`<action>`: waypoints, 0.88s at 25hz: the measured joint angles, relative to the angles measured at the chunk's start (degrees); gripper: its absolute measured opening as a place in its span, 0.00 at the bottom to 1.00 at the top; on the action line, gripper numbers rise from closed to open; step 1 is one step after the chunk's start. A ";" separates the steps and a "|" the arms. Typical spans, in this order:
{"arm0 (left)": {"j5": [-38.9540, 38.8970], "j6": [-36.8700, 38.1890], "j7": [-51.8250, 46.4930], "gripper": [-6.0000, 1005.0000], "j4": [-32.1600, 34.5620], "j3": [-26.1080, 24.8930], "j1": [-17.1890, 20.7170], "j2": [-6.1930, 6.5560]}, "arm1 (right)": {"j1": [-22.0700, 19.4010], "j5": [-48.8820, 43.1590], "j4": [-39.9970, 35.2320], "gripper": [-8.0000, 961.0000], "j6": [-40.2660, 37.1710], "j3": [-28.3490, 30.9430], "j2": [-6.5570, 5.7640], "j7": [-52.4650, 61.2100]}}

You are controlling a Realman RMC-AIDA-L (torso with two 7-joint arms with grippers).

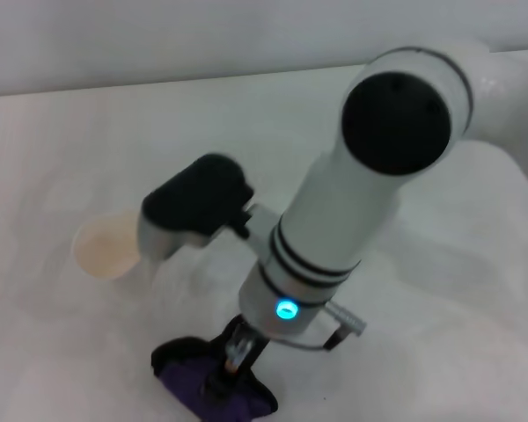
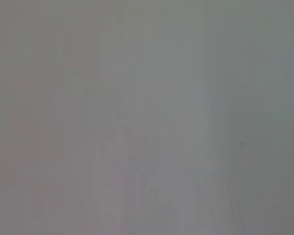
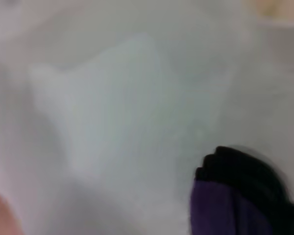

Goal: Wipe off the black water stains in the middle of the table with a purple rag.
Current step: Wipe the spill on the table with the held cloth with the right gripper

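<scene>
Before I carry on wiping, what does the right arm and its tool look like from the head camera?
The right arm is a glossy white tube with a round black end cap, two thin black rings and a glowing cyan light near the wrist. A black camera block sits beside it. The right tool is dark.

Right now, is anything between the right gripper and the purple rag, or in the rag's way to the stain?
Nothing separates them: the right gripper is down on the purple rag at the near edge of the table. The stain isn't visible in any view, so the path can't be judged. A paper cup stands farther back, to the left.
</scene>
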 joint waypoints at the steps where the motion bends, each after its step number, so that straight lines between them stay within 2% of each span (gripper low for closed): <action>1: 0.00 0.02 0.00 0.89 0.00 0.00 0.05 0.00 | -0.70 -1.24 0.01 0.10 0.59 1.60 -0.05 0.04; 6: -0.19 0.47 0.00 0.89 -0.03 0.00 0.44 0.01 | -6.08 -10.46 -2.89 0.10 4.93 11.47 -0.33 -0.49; 14: -0.33 1.33 0.00 0.89 -0.01 -0.02 0.48 0.01 | -14.70 -21.91 -4.99 0.10 13.18 32.24 -0.69 -7.72; 22: -0.36 1.78 0.00 0.89 -0.01 -0.70 -0.06 0.01 | -18.81 -30.60 -5.40 0.10 19.31 52.57 -1.15 -15.96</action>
